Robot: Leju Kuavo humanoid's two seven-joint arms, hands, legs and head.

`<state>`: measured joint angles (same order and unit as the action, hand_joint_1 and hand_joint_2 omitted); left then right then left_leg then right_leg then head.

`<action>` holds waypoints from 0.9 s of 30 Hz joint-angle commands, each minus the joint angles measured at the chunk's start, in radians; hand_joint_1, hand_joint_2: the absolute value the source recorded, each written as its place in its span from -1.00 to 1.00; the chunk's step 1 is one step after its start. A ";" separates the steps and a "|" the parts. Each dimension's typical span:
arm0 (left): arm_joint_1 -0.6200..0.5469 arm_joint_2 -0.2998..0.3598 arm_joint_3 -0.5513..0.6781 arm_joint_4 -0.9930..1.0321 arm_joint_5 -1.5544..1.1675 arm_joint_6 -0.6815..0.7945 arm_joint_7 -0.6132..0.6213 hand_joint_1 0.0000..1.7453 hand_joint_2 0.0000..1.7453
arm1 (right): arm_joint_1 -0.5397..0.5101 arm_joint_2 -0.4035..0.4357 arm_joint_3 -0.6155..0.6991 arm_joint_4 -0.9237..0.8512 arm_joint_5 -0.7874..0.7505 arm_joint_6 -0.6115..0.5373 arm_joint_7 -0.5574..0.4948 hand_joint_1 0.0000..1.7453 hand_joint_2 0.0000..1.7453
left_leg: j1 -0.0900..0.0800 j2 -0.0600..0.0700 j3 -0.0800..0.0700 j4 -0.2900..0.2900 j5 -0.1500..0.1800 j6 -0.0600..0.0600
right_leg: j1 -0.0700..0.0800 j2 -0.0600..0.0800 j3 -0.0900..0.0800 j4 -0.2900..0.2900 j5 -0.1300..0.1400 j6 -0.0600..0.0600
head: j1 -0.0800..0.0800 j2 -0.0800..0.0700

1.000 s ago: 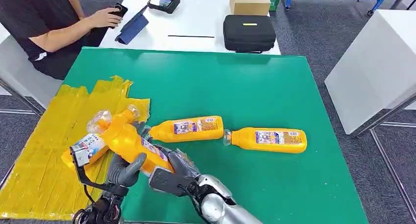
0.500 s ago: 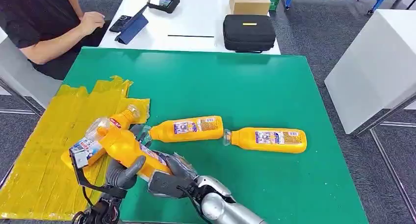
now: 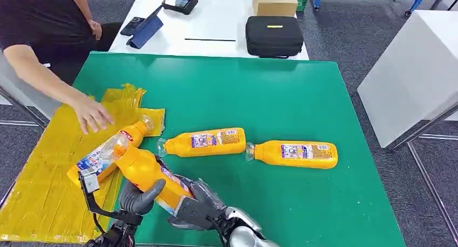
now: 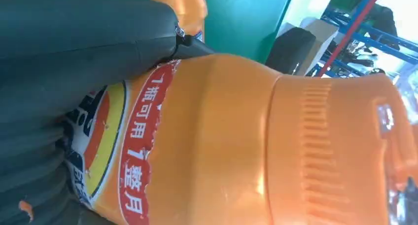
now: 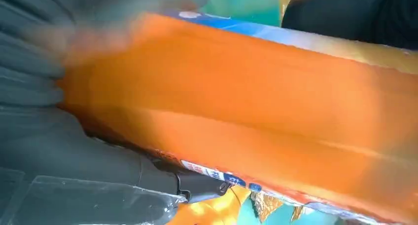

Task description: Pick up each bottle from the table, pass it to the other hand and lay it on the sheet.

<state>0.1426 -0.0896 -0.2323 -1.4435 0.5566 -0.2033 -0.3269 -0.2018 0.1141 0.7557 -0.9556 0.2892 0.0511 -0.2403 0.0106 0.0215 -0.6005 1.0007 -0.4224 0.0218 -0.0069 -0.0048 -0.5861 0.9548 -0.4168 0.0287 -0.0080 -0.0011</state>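
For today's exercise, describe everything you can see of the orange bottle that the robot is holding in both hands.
The held bottle is orange, glossy plastic by the look of it, with a ridged orange cap end and a printed label bearing a red band of white characters. It lies tilted above the near edge of the green table, beside the yellow sheet. The left hand and right hand both grip it. In the head view, its cap end overlaps another bottle lying on the sheet.

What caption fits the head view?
Both hands, left and right, hold one orange bottle beside the yellow sheet.
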 commanded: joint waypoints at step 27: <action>-0.098 0.109 0.151 -0.127 -1.147 0.484 -0.106 1.00 1.00 | 0.224 -0.123 -0.472 -0.476 0.037 0.015 -0.017 -1.00 -1.00 | -0.001 -0.008 0.002 0.000 -0.001 -0.001 | -0.002 -0.006 0.005 0.002 -0.003 -0.001 | 0.000 0.000</action>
<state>0.1324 -0.0488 -0.1663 -1.5931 -0.1659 0.0162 -0.4204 -0.0182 0.0595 0.5054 -1.2555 0.3513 0.0294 -0.2526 0.0105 0.0193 -0.6016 1.0006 -0.4223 0.0218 -0.0070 -0.0062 -0.5852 0.9549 -0.4168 0.0287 -0.0076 -0.0011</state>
